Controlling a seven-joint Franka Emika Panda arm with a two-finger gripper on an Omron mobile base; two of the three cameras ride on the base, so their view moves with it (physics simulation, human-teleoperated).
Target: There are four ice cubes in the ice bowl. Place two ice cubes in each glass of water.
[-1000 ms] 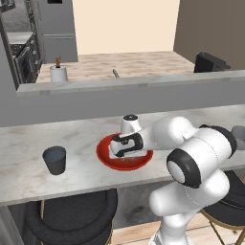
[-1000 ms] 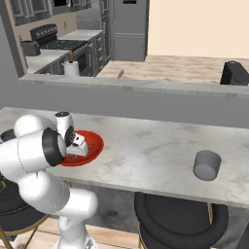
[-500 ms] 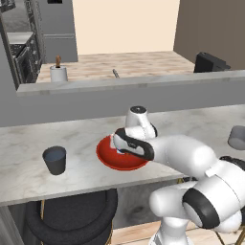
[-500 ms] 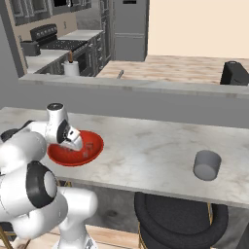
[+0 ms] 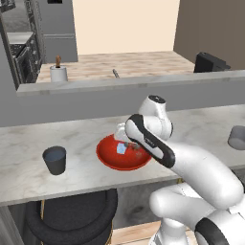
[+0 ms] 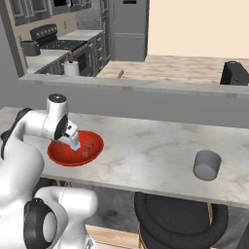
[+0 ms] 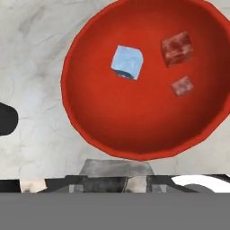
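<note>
The glossy red ice bowl [image 5: 109, 160] [image 6: 58, 156] [image 7: 90, 117] sits on the marble counter. Inside it lie one pale blue ice cube [image 7: 127, 62] and two clear cubes that look red [image 7: 176, 48] [image 7: 182, 85]. My gripper [image 5: 123, 142] [image 6: 73, 141] [image 7: 117, 173] hangs low over the bowl's rim, shut on a greyish translucent ice cube [image 7: 117, 167] at the bottom of the hand view. The dark slate glass [image 5: 55, 159] stands left of the bowl. Far to the right stands the lighter grey glass [image 5: 237, 137] [image 6: 207, 165].
A raised grey ledge [image 5: 119, 83] runs behind the counter. On the far counter stand a white cylinder with a brown top [image 5: 59, 72] [image 6: 71, 67] and a dark box [image 5: 213, 62]. Black stools [image 5: 72, 215] [image 6: 175, 219] sit under the counter's front edge.
The arm has unfolded and swung its hand from over the bowl's middle toward the bowl's rim and a little upward. The bowl and both glasses have stayed put.
</note>
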